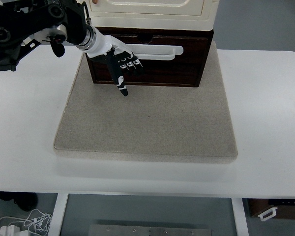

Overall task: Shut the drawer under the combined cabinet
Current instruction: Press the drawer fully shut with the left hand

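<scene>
The drawer [152,61], dark wood with a long white handle [155,51], is sitting at the bottom of the cream cabinet [152,12], whose upper part is running off the top edge. It is standing at the far edge of a grey mat [147,123] that is covering the middle of the white counter [265,123]. The left hand [119,64] is moving in front of the drawer's left side, its black fingers [123,88] curling loosely and clamping on nothing, one pointing down toward the mat; the wrist is hiding the handle's left end. No readable writing is showing anywhere. Cables [32,221] are lying on the floor beyond the counter's near left corner.
</scene>
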Tool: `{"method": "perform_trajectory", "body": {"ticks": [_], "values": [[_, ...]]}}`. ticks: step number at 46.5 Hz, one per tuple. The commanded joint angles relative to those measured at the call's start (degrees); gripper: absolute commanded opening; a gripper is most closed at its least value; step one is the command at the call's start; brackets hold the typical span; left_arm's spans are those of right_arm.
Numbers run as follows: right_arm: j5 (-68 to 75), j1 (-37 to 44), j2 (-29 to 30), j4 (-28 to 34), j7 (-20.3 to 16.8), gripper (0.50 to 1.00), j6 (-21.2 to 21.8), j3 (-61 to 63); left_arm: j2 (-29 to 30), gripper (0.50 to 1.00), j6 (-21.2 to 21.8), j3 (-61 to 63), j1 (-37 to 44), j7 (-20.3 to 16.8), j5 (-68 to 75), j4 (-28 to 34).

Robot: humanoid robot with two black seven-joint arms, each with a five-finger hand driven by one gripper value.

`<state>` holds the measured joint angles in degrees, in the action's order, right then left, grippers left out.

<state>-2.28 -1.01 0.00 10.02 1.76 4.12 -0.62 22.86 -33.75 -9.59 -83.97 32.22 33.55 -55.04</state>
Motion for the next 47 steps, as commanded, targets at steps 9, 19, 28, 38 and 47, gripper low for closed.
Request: {"method": "perform_trajectory", "body": {"ticks": [9, 19, 28, 38, 47], "values": [[0.00, 0.04, 0.00, 0.00, 0.00, 0.952, 0.01, 0.00, -0.01, 0.999, 0.00, -0.17, 0.03, -0.84, 0.82, 1.16], [0.00, 0.04, 0.00, 0.00, 0.00, 0.952, 0.01, 0.00, 0.08, 0.996, 0.00, -0.17, 0.21, -1.72, 0.73, 2.31], [0.00, 0.04, 0.00, 0.00, 0.00, 0.952, -0.08, 0.00, 0.08, 0.999, -1.14, -2.10, 0.73, -2.25, 0.56, 1.87], [0.00, 0.04, 0.00, 0.00, 0.00, 0.952, 0.01, 0.00, 0.17, 0.999, -1.25, -6.85, 1.17, -3.13, -0.06, 0.73], [0.00, 0.04, 0.00, 0.00, 0.00, 0.952, 0.01, 0.00, 0.08, 0.999, -1.25, -10.01, 1.61, -6.99, -1.37, -0.07]]}}
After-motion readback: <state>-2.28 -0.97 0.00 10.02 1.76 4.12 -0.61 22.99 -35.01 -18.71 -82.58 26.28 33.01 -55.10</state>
